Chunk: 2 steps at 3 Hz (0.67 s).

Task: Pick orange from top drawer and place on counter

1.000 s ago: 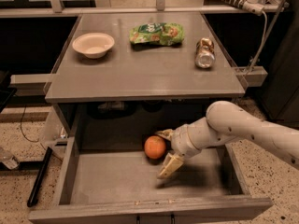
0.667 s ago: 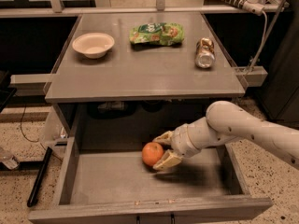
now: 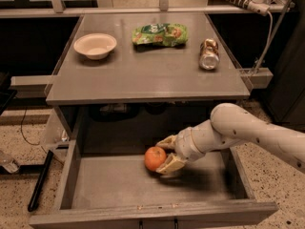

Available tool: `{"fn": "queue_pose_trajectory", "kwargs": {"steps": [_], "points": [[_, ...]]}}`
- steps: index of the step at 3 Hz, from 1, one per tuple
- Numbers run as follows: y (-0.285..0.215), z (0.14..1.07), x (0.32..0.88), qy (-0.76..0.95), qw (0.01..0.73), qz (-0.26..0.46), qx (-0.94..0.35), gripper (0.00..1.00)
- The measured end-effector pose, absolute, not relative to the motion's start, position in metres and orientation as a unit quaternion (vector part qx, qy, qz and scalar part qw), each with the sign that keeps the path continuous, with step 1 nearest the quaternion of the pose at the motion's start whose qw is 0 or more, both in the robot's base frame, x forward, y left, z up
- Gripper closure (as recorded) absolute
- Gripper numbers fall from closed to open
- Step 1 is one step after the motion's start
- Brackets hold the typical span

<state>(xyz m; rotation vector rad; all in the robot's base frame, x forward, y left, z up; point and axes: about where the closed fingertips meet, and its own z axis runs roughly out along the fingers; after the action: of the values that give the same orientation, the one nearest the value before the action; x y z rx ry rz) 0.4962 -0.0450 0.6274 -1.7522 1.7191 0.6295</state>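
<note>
The orange (image 3: 154, 158) lies on the grey floor of the open top drawer (image 3: 109, 182), near its middle. My gripper (image 3: 165, 153) reaches in from the right, low inside the drawer. Its two pale fingers (image 3: 171, 164) sit against the orange's far and near sides, so the gripper is shut on it. The orange still looks to be resting on the drawer floor. The grey counter (image 3: 147, 70) lies above the drawer, behind the gripper.
On the counter are a white bowl (image 3: 95, 45) at the left, a green snack bag (image 3: 159, 34) in the middle and a can (image 3: 208, 54) on its side at the right. The drawer's side walls and front edge (image 3: 152, 211) surround the gripper. A black rod (image 3: 40, 180) lies on the floor at the left.
The gripper has stayed almost in place, and its fingers have come in around the orange. The orange has shifted slightly toward the front.
</note>
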Motion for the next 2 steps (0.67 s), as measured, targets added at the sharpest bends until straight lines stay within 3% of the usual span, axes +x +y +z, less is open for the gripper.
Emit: {"fn": "queue_pose_trajectory", "kwargs": {"steps": [1,2], "points": [[-0.045,0.6274,0.4962,0.647,0.299,0.237,-0.66,1.0],[-0.0439,0.631,0.491,0.649,0.298,0.236,-0.659,1.0]]}}
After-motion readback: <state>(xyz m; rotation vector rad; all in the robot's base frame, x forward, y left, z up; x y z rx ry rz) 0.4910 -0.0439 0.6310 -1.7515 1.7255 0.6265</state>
